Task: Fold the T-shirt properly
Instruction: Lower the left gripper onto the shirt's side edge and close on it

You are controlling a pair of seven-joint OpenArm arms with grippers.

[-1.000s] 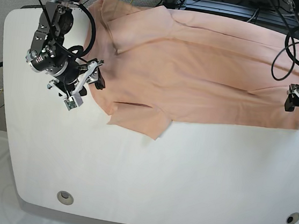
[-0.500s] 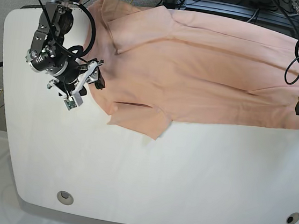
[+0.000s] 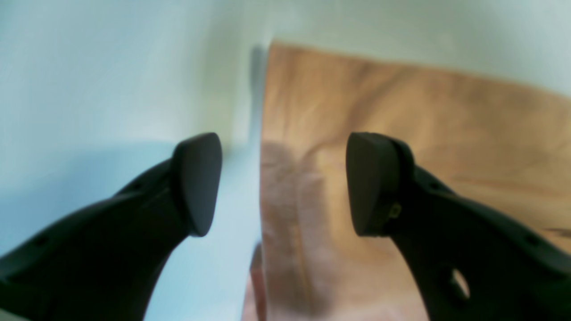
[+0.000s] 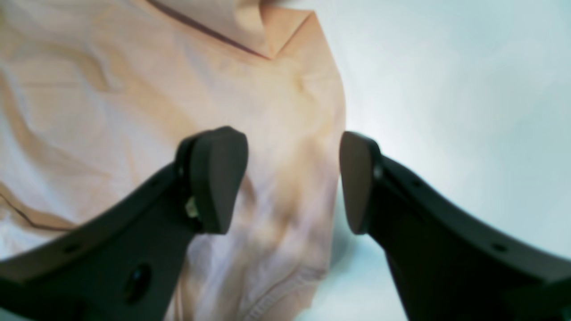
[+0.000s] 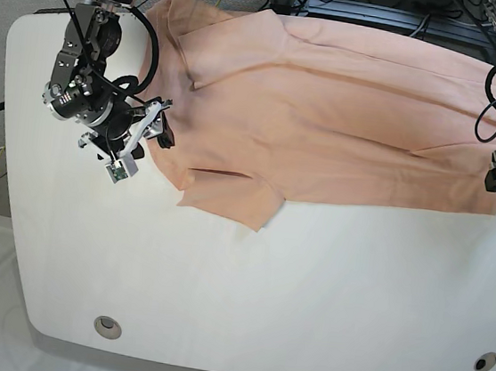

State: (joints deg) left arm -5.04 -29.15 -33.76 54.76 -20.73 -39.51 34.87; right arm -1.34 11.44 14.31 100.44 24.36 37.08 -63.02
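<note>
A: Left wrist view: the left tool (image 3: 283, 185) hangs with jaws apart, nothing between them, the T-shirt (image 3: 401, 178) edge straight below the gap.

B: Right wrist view: right tool (image 4: 293, 183) also spread and empty, straddling the shirt's edge.

A: Base view: T-shirt (image 5: 328, 114) flat on the white desk (image 5: 263, 286), a tool at either end.

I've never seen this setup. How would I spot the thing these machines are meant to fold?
Look at the big white table with rounded corners. Spread flat across its far half, between the two black arms, lies the T-shirt. It is the only cloth there, a plain peach-pink, with one short sleeve pointing toward the near edge.
</note>
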